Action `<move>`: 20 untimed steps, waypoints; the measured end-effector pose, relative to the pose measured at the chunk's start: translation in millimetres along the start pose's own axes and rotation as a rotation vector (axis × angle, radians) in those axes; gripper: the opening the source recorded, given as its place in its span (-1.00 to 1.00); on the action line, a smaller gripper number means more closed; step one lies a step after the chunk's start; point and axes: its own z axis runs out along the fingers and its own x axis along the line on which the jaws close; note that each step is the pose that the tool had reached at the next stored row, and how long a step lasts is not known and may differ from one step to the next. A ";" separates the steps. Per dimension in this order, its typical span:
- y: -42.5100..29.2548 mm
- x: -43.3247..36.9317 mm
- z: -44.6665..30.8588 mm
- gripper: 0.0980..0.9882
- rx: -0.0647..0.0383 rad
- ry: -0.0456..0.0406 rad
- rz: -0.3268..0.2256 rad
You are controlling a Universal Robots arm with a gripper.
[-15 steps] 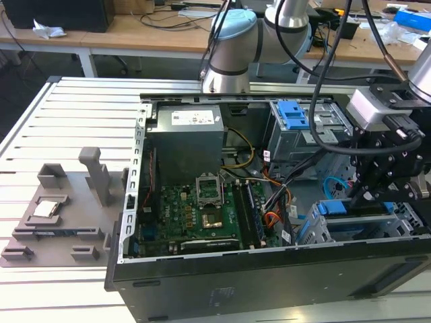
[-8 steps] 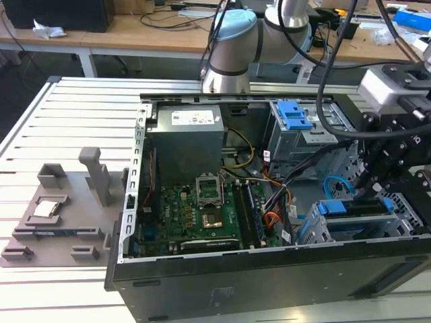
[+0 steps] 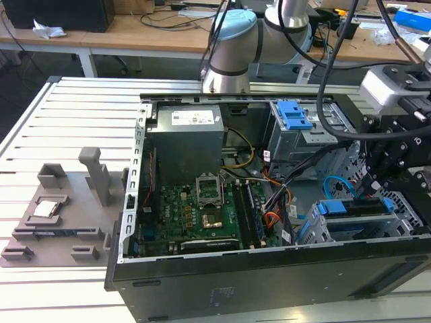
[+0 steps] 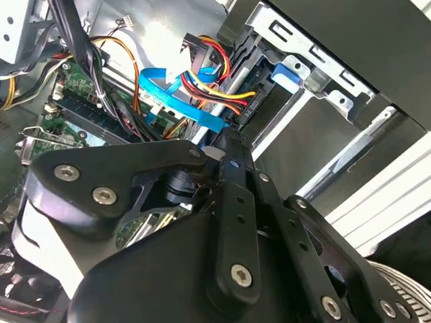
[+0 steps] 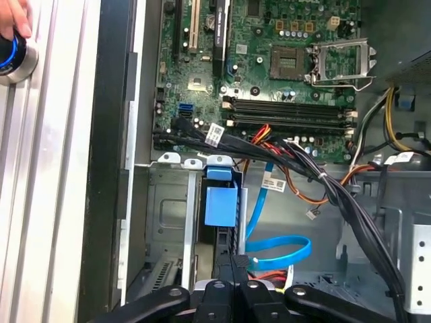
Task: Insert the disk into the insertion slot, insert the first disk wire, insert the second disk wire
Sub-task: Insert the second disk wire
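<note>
Pincer: the black two-fingered gripper (image 3: 369, 190) hangs over the open computer case at the exterior view's right. Its fingers (image 5: 232, 264) stand narrow, pressed nearly together, with a dark connector at their tips; whether they truly pinch it I cannot tell.
Disk: the flat grey hard drive in its bright blue plastic carrier (image 3: 355, 207) sits inside the boxy silver sheet-metal drive cage (image 3: 322, 232), directly under the gripper.
Disk against pincer: in the first wrist view the carrier's blue tab (image 5: 220, 205) lies just beyond the fingertips, in line with them.
Wires: a flat light-blue data cable (image 5: 279, 250) loops just beside the gripper; in the second wrist view it (image 4: 176, 102) runs with a red, yellow and black power bundle (image 4: 214, 91) to the drive's end, ahead of the fingertips (image 4: 229, 151).
Surroundings: the green motherboard (image 3: 195, 208) lies in the case floor, and a taller grey metal bay with a blue latch (image 3: 294, 116) stands behind the cage.
</note>
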 end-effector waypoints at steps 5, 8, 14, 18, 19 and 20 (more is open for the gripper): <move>0.0 3.2 7.3 -0.98 0.000 0.0001 0.000; 0.2 5.4 9.8 -0.98 0.000 0.0001 0.000; 0.3 8.0 15.4 -0.98 0.000 0.0007 0.000; 0.5 7.8 8.0 -0.98 0.001 -0.0041 0.000; 0.7 7.9 3.6 -0.98 0.000 -0.0016 0.000; 0.8 7.9 1.9 -0.98 0.000 -0.0003 0.000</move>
